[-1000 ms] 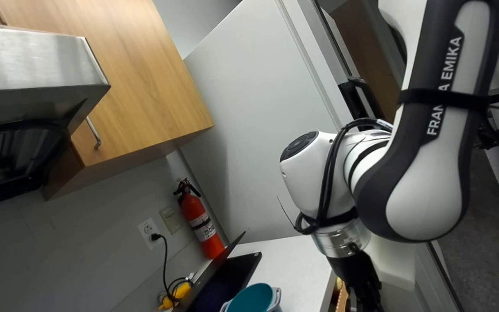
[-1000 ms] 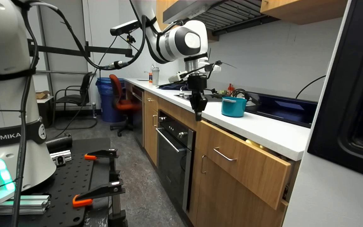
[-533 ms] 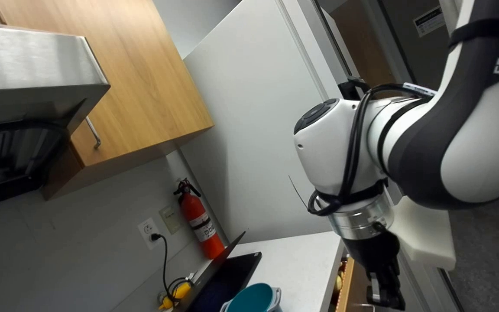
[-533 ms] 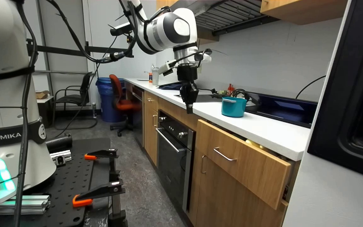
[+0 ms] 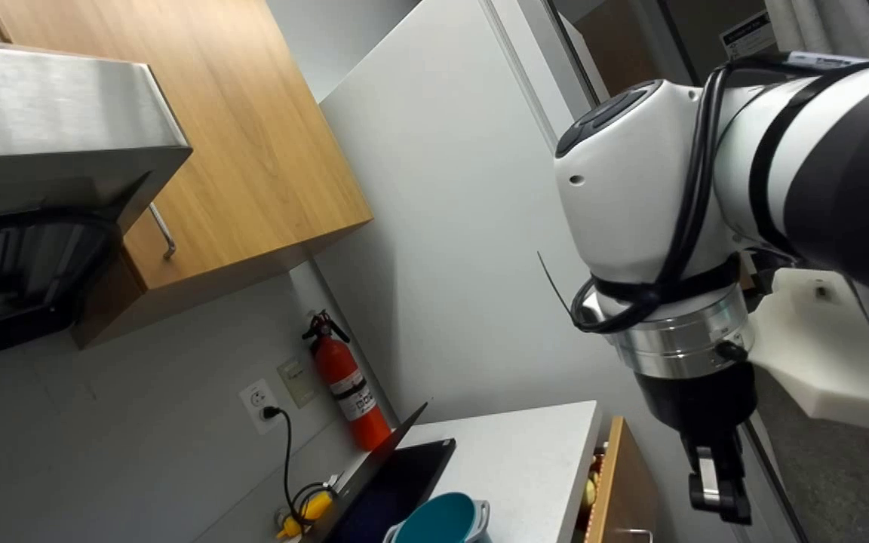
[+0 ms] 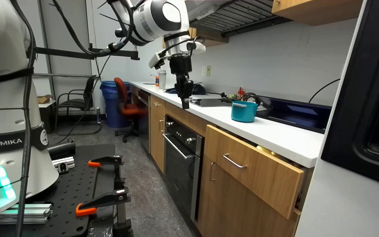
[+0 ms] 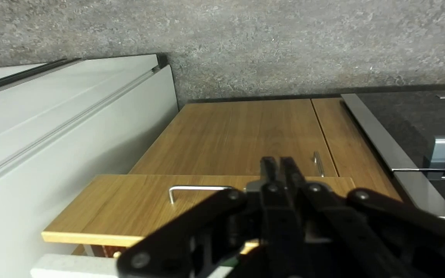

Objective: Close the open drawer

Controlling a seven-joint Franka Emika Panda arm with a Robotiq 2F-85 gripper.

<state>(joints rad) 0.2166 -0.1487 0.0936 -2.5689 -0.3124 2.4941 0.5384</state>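
The wooden drawer [image 6: 255, 169] under the counter is pulled partly out; its front also shows in an exterior view [image 5: 625, 490] and in the wrist view [image 7: 102, 208]. It stands further out at its right end in an exterior view. Its silver handle [image 6: 235, 161] faces the aisle and also shows in the wrist view [image 7: 199, 188]. Pale yellow items [image 6: 265, 150] show inside. My gripper [image 6: 185, 106] is in the air, pointing down, in front of the counter and apart from the drawer. In the wrist view my gripper [image 7: 277, 160] has its fingertips almost together, with nothing between them.
A white counter [image 6: 278, 140] overhangs the drawer and bears a teal pot [image 6: 244, 112] and a dark open case [image 6: 291, 113]. An oven [image 6: 183, 158] is beside the drawer. A white wall panel [image 7: 91, 131] stands close by the drawer's end. A cabinet door [image 7: 226, 135] is below.
My gripper has moved up and out from the counter, away from the drawer, and the drawer front shows more in an exterior view. The drawer itself has not moved.
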